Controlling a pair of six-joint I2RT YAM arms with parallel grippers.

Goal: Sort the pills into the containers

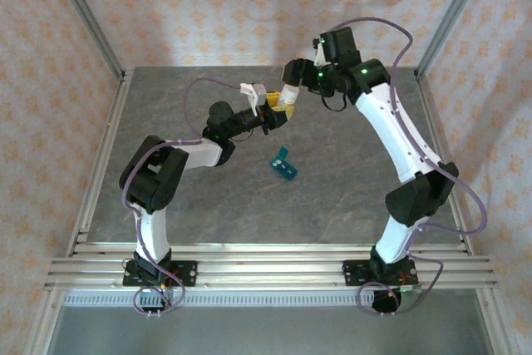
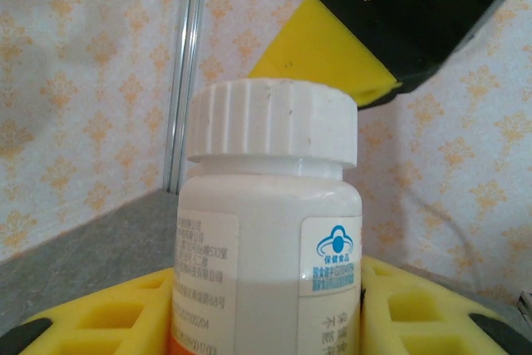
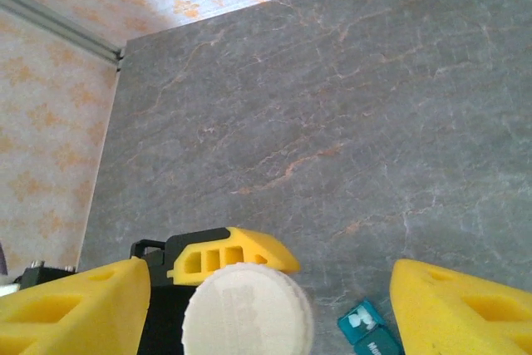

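The grey stone-patterned table [image 1: 349, 197] lies wide and, but for a teal pill box, bare on every side of both sets of fingers, out to the aluminium frame rails [image 1: 100, 164] and the patterned walls [image 1: 208, 6]. The two arms meet above the far middle of the table. The left gripper [image 1: 269, 110] is closed on a white bottle [image 2: 266, 239], whose body sits upright between its yellow fingers [image 2: 91, 322], lifted off the table. The ribbed white cap [image 3: 248, 312] is on and the body is opaque, so I cannot tell what is inside. A printed label with a blue logo faces the left wrist camera. The right gripper [image 3: 273, 280] hangs directly over the cap. Its yellow fingers [image 3: 75, 305] are spread wide, one on each side of the cap, with a gap on both sides and no contact. The teal pill box [image 1: 283, 164] lies flat on the table below and to the near side of both grippers, well apart from the left fingers. In the right wrist view it sits just inside the right-hand finger [image 3: 370, 332]. It is a short translucent strip with a white patch at one end, and I cannot tell whether that is a pill or a marking.
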